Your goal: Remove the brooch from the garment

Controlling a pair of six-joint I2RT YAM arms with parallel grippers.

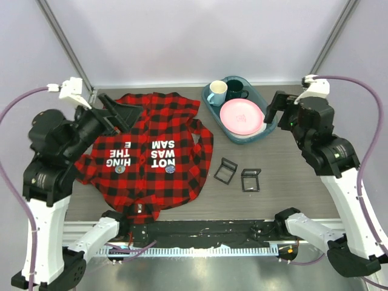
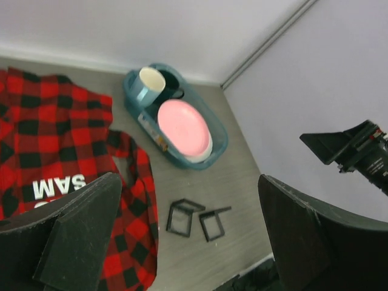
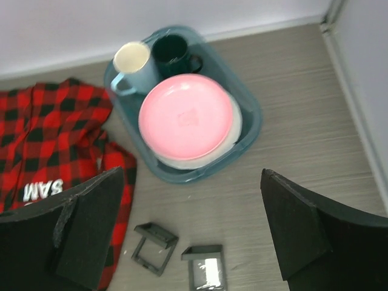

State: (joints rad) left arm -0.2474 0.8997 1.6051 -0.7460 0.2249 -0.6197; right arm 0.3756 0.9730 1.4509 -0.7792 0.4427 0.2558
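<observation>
Grey tabletop (image 1: pixel 291 157) carries the flannel shirt (image 1: pixel 151 136) spread lettering-up, so a round brooch (image 1: pixel 170 169) lies exposed, while left gripper (image 1: pixel 124 114) and right gripper (image 1: pixel 274 108) hover with jaws wide, holding nothing.

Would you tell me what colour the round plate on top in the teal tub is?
Pink; the round plate shows best in the right wrist view.

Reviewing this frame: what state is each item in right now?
Left claw: open, empty.
Right claw: open, empty.
Shirt: laid out, lettering up.
Two round brooches: on shirt, not removed.
Two mugs: upright in tub.
Pink plate: stacked on white plate.
Two black boxes: open.
</observation>
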